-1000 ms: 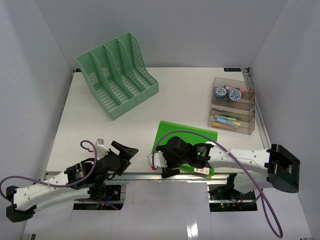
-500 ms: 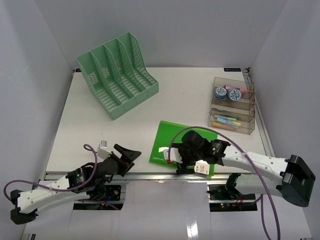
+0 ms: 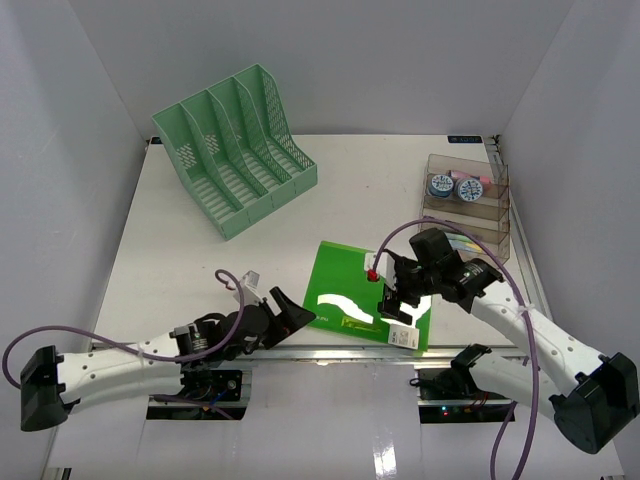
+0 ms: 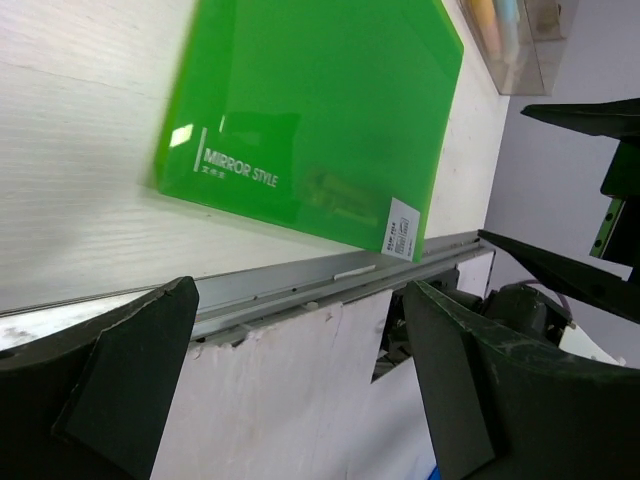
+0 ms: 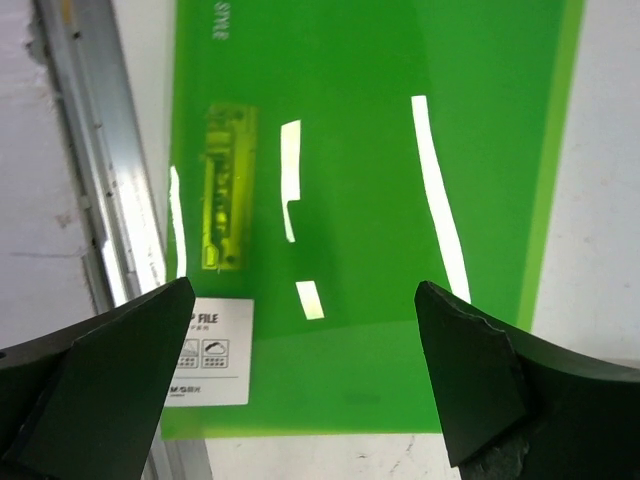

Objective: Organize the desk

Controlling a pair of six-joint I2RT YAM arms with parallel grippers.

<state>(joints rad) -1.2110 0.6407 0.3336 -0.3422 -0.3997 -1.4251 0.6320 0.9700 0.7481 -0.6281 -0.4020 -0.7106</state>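
White table point(image 3: 190, 250) is spreading ahead of both arms; green folder point(image 3: 350, 290) is lying flat by its front rail point(image 4: 300, 283). Over it the right hand point(image 3: 396, 300) is hovering, fingers wide, holding nothing, likely lining up a grasp. The left hand point(image 3: 292, 312) is hanging just beside, wide, empty, probably to assist.

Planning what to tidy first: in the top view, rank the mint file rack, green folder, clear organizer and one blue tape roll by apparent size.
1. mint file rack
2. green folder, partly hidden by the right gripper
3. clear organizer, not far behind the folder
4. blue tape roll
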